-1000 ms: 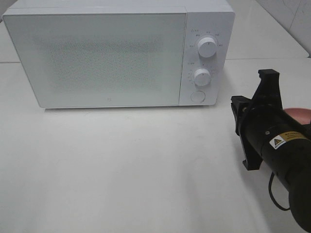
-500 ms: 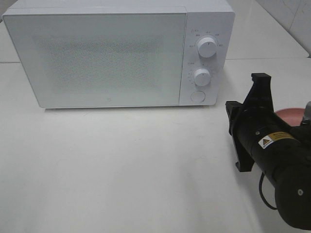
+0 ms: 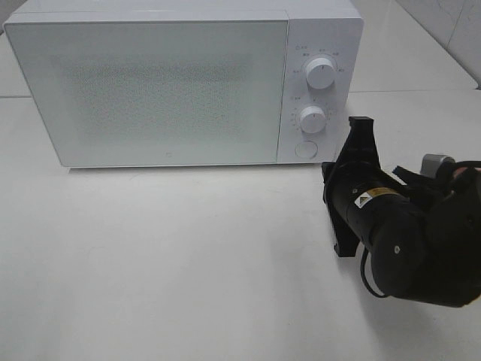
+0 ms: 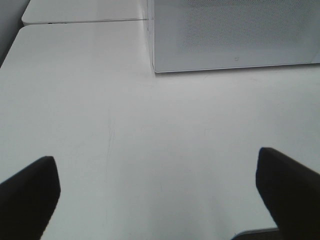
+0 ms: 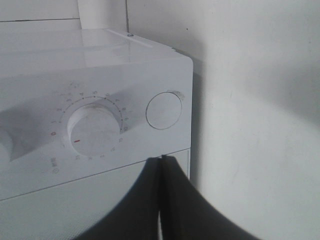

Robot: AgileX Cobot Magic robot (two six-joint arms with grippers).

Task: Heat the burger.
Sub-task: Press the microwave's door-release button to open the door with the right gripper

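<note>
The burger is not in view in any frame. The white microwave (image 3: 150, 83) stands at the back of the table with its door closed. My right gripper (image 3: 328, 174) is shut and empty, just in front of the microwave's lower right corner. In the right wrist view its closed fingertips (image 5: 161, 200) point at the control panel, a little off the round button (image 5: 163, 110). That button (image 3: 304, 149) sits below the two knobs. My left gripper (image 4: 160, 195) is open and empty, hovering over bare table in front of the microwave's left corner (image 4: 235, 35).
The upper knob (image 3: 322, 73) and lower knob (image 3: 312, 119) are on the microwave's right panel; the lower one also shows in the right wrist view (image 5: 95, 127). The white table (image 3: 165, 256) stretches out in front. My bulky right arm (image 3: 421, 241) covers the right side.
My right arm has moved left and forward toward the microwave's control panel. The pink plate that showed behind it is now covered by the arm.
</note>
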